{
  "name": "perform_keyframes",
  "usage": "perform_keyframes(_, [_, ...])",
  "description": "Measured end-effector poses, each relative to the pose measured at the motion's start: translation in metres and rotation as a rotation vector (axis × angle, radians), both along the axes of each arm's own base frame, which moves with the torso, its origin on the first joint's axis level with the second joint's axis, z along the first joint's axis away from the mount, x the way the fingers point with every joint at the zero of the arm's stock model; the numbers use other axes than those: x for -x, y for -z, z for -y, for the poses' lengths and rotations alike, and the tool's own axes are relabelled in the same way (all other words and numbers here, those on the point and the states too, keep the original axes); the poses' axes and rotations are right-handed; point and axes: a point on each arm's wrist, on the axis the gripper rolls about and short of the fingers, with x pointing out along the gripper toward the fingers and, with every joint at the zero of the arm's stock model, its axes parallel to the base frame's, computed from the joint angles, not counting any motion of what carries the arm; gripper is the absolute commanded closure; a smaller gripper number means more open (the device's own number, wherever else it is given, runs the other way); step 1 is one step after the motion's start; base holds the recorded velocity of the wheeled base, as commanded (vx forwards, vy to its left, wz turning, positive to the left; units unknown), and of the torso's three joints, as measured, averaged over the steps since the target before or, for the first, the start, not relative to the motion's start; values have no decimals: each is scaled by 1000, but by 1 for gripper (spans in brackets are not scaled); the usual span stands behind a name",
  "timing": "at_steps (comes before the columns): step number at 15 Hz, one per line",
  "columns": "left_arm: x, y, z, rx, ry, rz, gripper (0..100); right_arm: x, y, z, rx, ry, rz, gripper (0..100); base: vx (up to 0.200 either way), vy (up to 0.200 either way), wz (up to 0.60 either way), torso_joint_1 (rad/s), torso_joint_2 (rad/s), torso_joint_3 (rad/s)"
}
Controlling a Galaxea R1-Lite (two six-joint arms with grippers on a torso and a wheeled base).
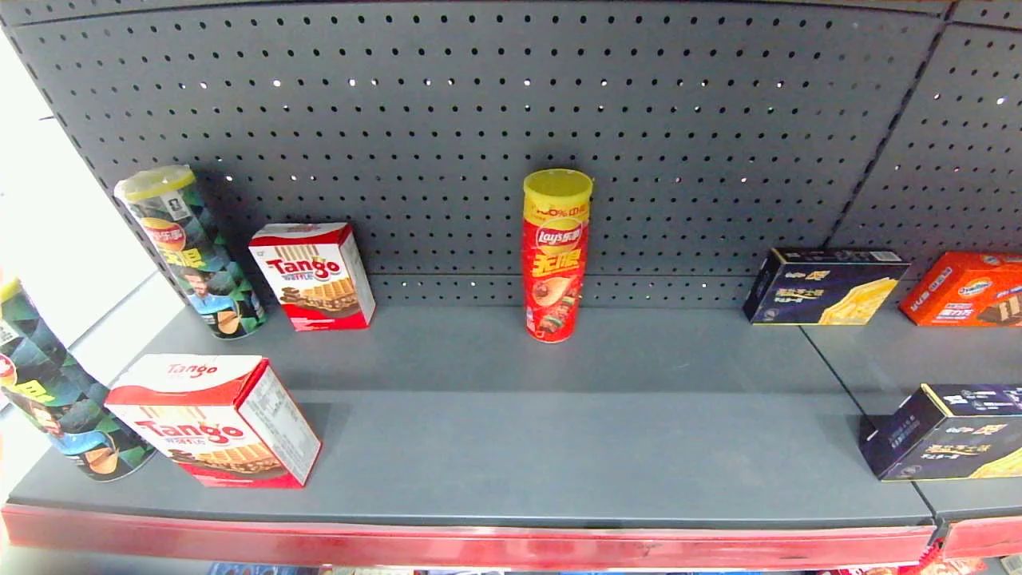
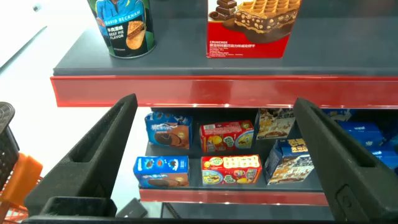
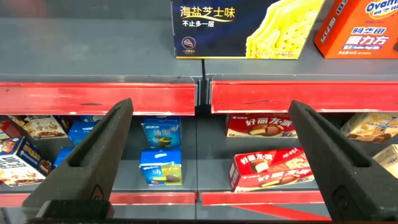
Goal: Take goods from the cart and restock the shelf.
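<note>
We face a grey shelf (image 1: 511,447) w/ a pegboard back. At mid-back one red chip can (image 1: 556,255) stands upright, alone. On the left are two green chip cans (image 1: 192,251) and two wafer boxes (image 1: 313,275), front and back. On the right are dark blue boxes (image 1: 826,286) and an orange box (image 1: 966,287). Our left gripper (image 2: 214,106) is spread wide, holding nothing, level w/ the shelf's red front lip. Our right gripper (image 3: 211,107) is spread and empty too. A black-and-orange edge (image 2: 12,168) beside the left arm may be the cart. We judge restocking is partway: much of the shelf is bare, and the next item isn't picked up yet.
</note>
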Motion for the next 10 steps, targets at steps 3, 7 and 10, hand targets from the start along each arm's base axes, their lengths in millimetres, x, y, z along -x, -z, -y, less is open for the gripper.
perform_keyframes(3, [0,0,0,0,0,0,0,0,0,0,0,-3,0,0,0,0,0,0,0,0])
perform_keyframes(7, [0,0,0,0,0,0,0,0,0,-1,14,-26,0,0,0,0,0,0,0,0])
perform_keyframes(10, [0,0,0,0,0,-1,0,0,0,-1,20,-28,0,0,0,0,200,1,1,1])
